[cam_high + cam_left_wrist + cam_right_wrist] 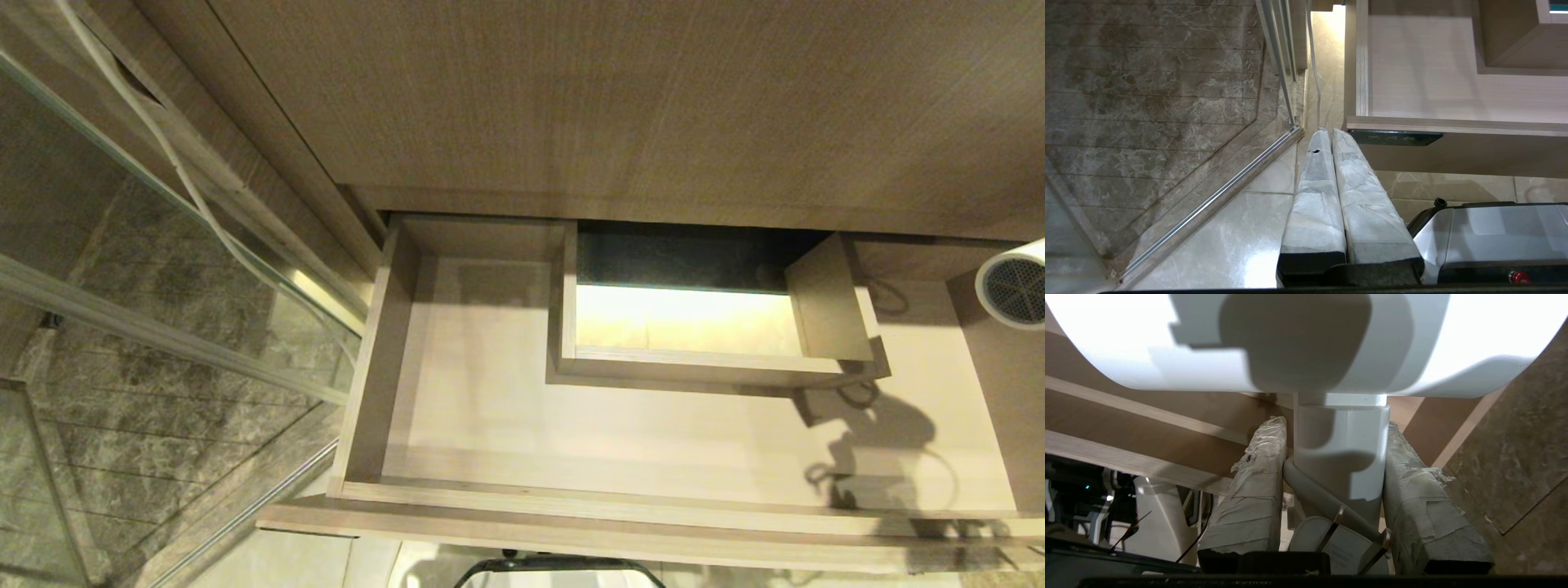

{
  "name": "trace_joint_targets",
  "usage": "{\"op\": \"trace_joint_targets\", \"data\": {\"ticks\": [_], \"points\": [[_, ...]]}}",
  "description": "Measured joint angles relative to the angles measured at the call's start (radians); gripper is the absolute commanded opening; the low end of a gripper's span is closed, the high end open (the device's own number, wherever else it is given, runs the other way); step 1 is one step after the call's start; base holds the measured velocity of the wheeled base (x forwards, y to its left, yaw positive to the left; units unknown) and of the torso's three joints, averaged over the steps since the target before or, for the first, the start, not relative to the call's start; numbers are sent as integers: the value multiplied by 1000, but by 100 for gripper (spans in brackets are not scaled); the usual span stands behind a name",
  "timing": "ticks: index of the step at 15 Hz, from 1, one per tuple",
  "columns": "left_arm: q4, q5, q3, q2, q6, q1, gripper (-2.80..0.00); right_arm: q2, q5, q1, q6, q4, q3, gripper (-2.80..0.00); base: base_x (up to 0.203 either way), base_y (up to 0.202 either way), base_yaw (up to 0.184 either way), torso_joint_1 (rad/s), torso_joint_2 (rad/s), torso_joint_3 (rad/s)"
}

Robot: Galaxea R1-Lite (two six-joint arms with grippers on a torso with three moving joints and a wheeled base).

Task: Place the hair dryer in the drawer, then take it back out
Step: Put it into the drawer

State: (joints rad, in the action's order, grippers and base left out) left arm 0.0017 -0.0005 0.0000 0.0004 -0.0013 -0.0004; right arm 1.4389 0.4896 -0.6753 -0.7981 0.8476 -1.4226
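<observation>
Our right gripper (1333, 457) is clamped on the hair dryer (1306, 343) handle, over the open drawer's (506, 490) right side. Left gripper (1331, 139) sits parked, fingers together, near the black label (1394, 137).

Left hand (1327, 134) with two long fingers (1314, 204) wrapped in whitish, wrinkled tape on black bases, right hand (1333, 428) likewise, silver-grey base (1494, 232) with what seems a red button (1519, 277)

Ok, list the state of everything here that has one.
Drawer: pulled open, nothing lying on the floor that shows.
Dryer: held in the air at the drawer's right end, grille showing.
Right hand: shut on the dryer's handle.
Left hand: shut, empty, parked beside the drawer's front.
</observation>
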Motion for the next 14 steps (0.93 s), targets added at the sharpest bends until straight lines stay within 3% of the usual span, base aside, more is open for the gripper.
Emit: {"op": "trace_joint_targets", "data": {"ticks": [3, 10, 14], "points": [[0, 1, 0, 0, 0, -1, -280, -5, 1, 1, -1, -6, 10, -280, -2, 0, -27, 1, 3, -1], [0, 0, 0, 0, 0, -1, -280, -9, -2, 0, 0, -6, 6, -280, 0, 7, -153, 3, 1, 4], [1, 0, 0, 0, 0, -1, -280, 4, 1, 3, -47, -18, -9, -280, 1, 0, -16, 1, 0, 1]]}}
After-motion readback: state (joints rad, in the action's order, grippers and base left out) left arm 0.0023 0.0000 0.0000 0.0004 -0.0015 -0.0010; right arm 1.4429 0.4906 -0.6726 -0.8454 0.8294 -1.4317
